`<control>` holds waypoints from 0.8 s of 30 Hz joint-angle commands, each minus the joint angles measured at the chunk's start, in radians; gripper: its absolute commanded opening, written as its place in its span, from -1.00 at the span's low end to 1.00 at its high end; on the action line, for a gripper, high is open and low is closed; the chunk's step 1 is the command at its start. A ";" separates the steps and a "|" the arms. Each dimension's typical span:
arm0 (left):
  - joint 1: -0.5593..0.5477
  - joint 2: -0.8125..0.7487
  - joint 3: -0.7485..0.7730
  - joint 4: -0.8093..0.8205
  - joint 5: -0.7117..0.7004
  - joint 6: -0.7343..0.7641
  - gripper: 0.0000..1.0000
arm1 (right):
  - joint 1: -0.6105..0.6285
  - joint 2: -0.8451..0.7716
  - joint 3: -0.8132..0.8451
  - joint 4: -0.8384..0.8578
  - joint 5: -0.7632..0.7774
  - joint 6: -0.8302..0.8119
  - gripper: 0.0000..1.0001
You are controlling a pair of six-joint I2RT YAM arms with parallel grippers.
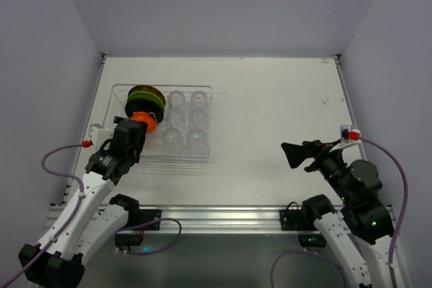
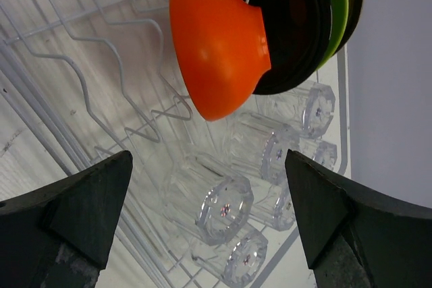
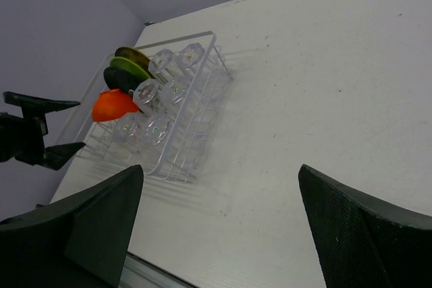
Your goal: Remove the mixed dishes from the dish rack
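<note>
Top view, with wrist views. The white table [image 1: 283, 92] carries the transparent dish rack [image 1: 189, 87] at about 9 to 10 o'clock from its centre.

Inside the rack, the six clear drinking glasses [image 1: 198, 119] stand mouth-down in two columns of three and fill the 3 o'clock half. The small round plates [image 1: 146, 99] stand on edge in the 11 o'clock corner. The black plate [image 2: 297, 25] is nearest the bowl and the lime-green plate [image 2: 335, 11] is behind it. Further plates are too closely packed to count. The glossy orange bowl [image 1: 143, 119] leans against the black plate at 9 o'clock, its base turned away from the near edge.

The left gripper [image 2: 208, 166] hovers at the rack's 7 o'clock side, just beside the bowl. Its fingers are spread wide and hold nothing. The right gripper [image 3: 220, 173] hangs over the table at about 4 o'clock, well apart from the rack, its fingers likewise apart and holding nothing.

Progress, as judged: every dish that shows is in the rack, so unloading appears not yet begun. The bowl, all the plates and all six glasses remain to be moved. The bowl seems the likely first item, given where the left gripper is.
</note>
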 commanded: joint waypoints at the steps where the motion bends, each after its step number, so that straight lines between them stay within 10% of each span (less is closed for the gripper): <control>1: 0.008 -0.021 -0.049 0.122 -0.138 -0.043 0.98 | 0.000 0.004 0.001 0.031 -0.044 -0.020 0.98; 24: 0.189 0.118 -0.232 0.593 0.058 0.101 0.97 | 0.002 0.033 -0.032 0.057 -0.076 -0.031 0.98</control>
